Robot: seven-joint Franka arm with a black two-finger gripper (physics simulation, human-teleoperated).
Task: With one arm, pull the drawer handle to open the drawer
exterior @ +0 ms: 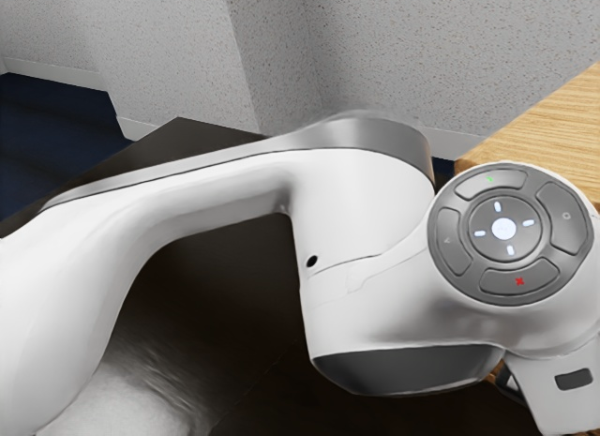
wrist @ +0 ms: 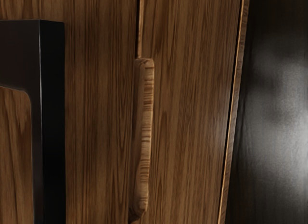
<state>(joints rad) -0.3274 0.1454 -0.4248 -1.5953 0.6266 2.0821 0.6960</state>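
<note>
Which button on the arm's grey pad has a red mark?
The lowest button, with a red cross; the topmost button has a green mark, the centre button white lights.

There is one white robot arm. It has one round grey button pad, with four grey buttons around one middle button. One button has a green dot, and one has a red cross. The arm also has one small dark hole. There is one dark table, one wooden cabinet top, and one wooden handle. Beside the handle stands one black bar.
</note>
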